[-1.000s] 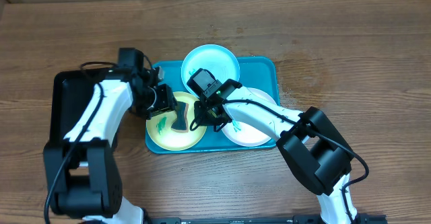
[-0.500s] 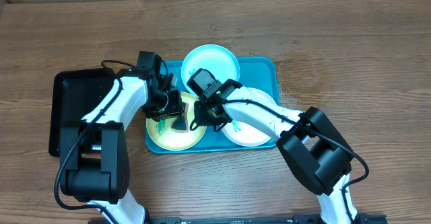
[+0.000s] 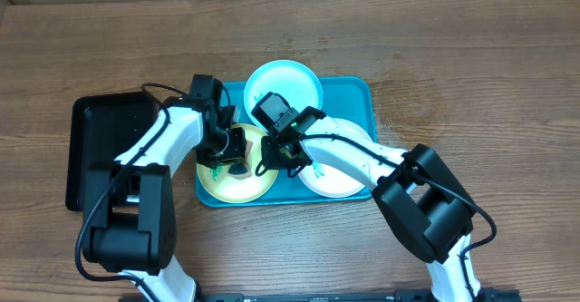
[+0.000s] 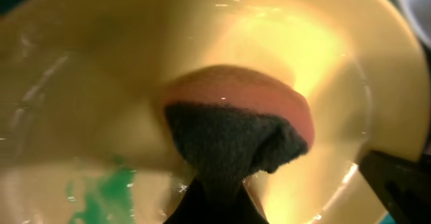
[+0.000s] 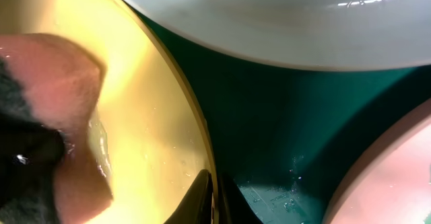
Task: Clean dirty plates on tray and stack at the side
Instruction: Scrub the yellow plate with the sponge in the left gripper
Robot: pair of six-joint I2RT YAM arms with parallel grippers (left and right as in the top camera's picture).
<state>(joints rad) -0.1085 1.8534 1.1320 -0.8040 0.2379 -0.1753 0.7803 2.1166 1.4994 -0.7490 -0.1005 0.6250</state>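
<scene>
The yellow-green plate [image 3: 227, 182] lies at the left of the turquoise tray [image 3: 353, 98], with a green smear [image 4: 101, 190] on it. My left gripper [image 3: 237, 160] is shut on a pink-and-dark sponge [image 4: 236, 126] and presses it on that plate [image 4: 303, 42]. My right gripper [image 5: 217, 197] is shut on the plate's right rim [image 5: 148, 103], and the sponge [image 5: 60, 89] shows beside it. The pale blue plate [image 3: 290, 80] lies at the tray's back. The white plate [image 3: 337, 177] lies at its right, partly under my right arm.
A narrow black tray [image 3: 101, 148] sits on the wooden table left of the turquoise tray, under my left arm. In the right wrist view the pale blue plate [image 5: 269, 15] and the white plate [image 5: 397, 177] lie close around bare wet tray floor [image 5: 283, 116].
My left gripper has come down to the sponge, at the plate's middle. My right gripper has stayed on the rim.
</scene>
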